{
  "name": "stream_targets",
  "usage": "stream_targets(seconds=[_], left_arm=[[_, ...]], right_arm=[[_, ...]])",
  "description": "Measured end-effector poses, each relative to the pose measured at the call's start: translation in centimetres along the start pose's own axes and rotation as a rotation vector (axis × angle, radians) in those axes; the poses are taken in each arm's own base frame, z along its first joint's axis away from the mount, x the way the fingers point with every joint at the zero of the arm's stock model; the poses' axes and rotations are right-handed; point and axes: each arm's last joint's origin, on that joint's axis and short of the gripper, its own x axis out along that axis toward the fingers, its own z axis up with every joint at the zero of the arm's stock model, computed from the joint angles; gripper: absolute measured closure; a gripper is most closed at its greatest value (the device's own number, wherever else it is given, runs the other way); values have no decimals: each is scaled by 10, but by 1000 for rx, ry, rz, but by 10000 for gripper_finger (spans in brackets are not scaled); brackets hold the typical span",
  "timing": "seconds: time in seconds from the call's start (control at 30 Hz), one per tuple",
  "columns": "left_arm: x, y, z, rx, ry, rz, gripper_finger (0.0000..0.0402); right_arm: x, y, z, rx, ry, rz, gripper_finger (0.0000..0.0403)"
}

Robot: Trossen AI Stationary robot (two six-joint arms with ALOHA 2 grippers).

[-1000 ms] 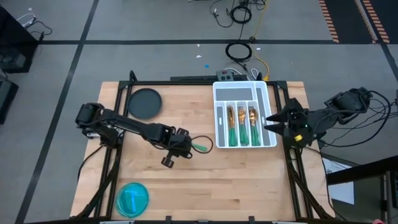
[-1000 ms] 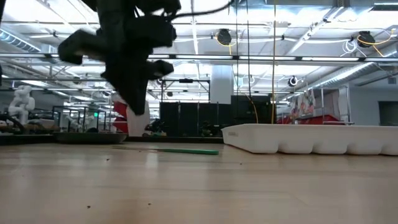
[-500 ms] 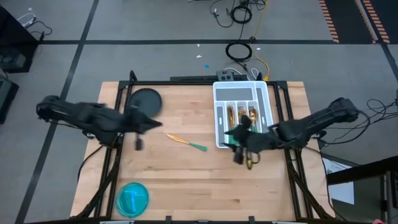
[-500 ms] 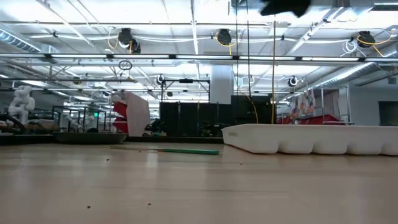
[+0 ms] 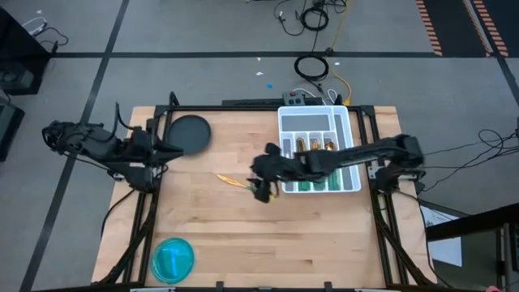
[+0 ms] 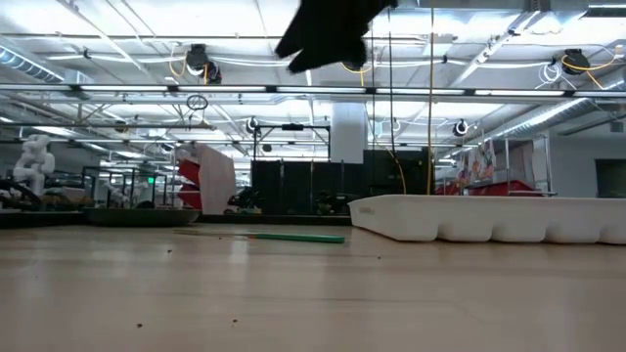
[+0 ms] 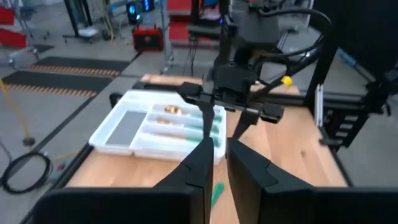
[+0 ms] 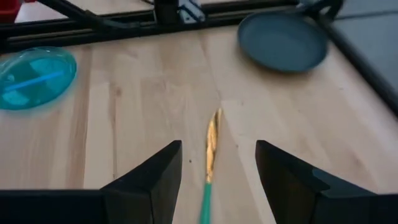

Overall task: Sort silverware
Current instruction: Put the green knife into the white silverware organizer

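One piece of silverware [image 5: 238,185], a narrow gold blade with a green handle, lies flat on the wooden table left of the white slotted tray [image 5: 282,122]. More silverware [image 5: 315,166] lies in the tray's slots. My right gripper [image 5: 261,186] hovers open over the loose piece's green handle end; in the right wrist view the piece [image 8: 211,146] shows ahead between the spread fingers [image 8: 163,171], which do not touch it. My left gripper [image 5: 173,152] is drawn back at the table's left edge; in the left wrist view it [image 7: 221,149] shows a narrow gap and holds nothing.
A black plate [image 5: 189,134] sits at the far left of the table. A blue dish [image 5: 173,259] holding a blue stick stands at the near left. Bare wood lies around the loose piece. In the low view the tray [image 6: 489,220] stands right of the green handle [image 6: 293,237].
My left gripper has left the loose piece in the middle of the table and drawn back up and toward the left edge. My right gripper has swung from the right edge, over the tray, to above the piece's handle. The piece has stayed flat on the table.
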Motion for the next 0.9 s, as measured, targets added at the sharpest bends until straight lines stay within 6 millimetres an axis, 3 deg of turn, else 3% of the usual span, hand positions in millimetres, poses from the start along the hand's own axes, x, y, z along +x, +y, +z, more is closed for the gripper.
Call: stream_targets(seconds=[0.13, 0.27, 0.43, 0.9], left_arm=[[0, 1, -7, 5, 64, 12, 346], [0, 2, -9, 17, 88, 16, 346], [-1, 3, -12, 31, 112, 20, 345], [-2, 4, -18, 63, 169, 29, 345]], right_arm=[[37, -6, 5, 14, 67, 42, 206], [74, -10, -12, 14, 197, 40, 206], [107, -13, -38, 68, 321, 70, 206], [156, -19, -84, 116, 458, 37, 206]])
